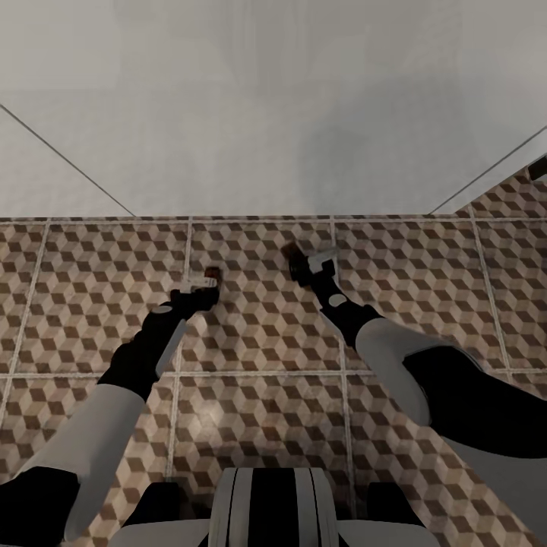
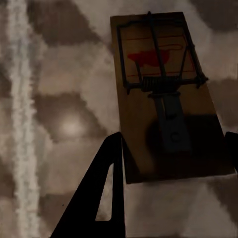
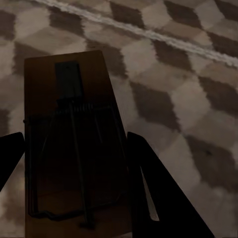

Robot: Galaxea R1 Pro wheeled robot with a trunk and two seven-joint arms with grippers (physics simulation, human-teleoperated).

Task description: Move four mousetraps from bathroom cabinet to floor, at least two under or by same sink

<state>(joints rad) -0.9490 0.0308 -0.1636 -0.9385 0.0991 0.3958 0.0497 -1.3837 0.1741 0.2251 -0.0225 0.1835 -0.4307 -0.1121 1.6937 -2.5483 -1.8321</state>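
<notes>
My two arms reach down toward the bathroom floor (image 1: 258, 342), tiled in a brown and beige cube pattern. My left gripper (image 1: 203, 282) is shut on a mousetrap (image 1: 213, 272). In the left wrist view this brown board with wire and a red mark (image 2: 163, 99) sits between the black fingers (image 2: 106, 198). My right gripper (image 1: 305, 266) is shut on a second mousetrap (image 1: 292, 254), which the right wrist view shows as a dark board with wire (image 3: 74, 139) between the fingers (image 3: 158, 188). Both traps hang low over the tiles, near the wall. Whether they touch the floor I cannot tell.
A plain white wall (image 1: 273, 114) rises just beyond the grippers and meets the tiles along a straight line. More tiled floor runs off at the far right (image 1: 516, 205), with a small dark object (image 1: 539, 167) at the edge. My own base (image 1: 266, 509) is at the bottom.
</notes>
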